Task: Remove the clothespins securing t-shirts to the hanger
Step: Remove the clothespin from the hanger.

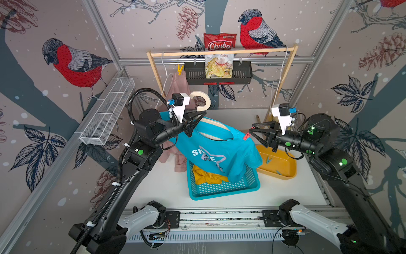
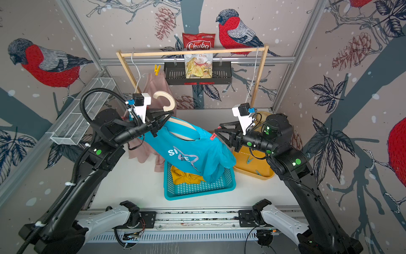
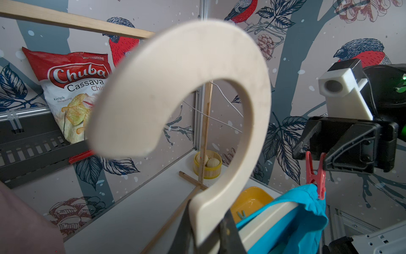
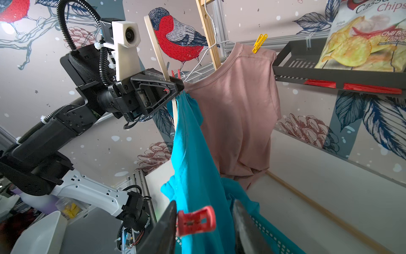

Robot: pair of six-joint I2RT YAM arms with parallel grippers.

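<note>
Your right gripper (image 4: 204,220) has its jaws apart, straddling the red clothespin (image 4: 195,221). One finger (image 4: 169,222) touches the pin's side, and the other stands clear of it with teal cloth showing in the gap. That pin is clipped on the shoulder of the teal t-shirt (image 1: 219,151), at the hanger end nearest this gripper. Below the gripper and back toward its wrist sits the yellow tray (image 1: 287,176), with two light blue clothespins (image 1: 268,160) lying in it.

Your left gripper (image 1: 203,115), well across from the right one, is clamped on the neck of the cream hanger (image 1: 201,101), just under its big hook, and holds it tilted in the air. Right at its fingers, two red prongs (image 4: 175,73) peek out; you can't tell for sure whether they are another pin. The teal shirt drapes from the hanger over the teal basket (image 1: 222,193), which sits below and between your grippers. The yellow t-shirt (image 1: 206,176) lies crumpled in that basket. Beyond the left gripper, the pale pink t-shirt (image 1: 175,92) hangs from the wooden rack (image 1: 219,52), with a yellow clothespin (image 1: 180,69) on its shoulder.
</note>
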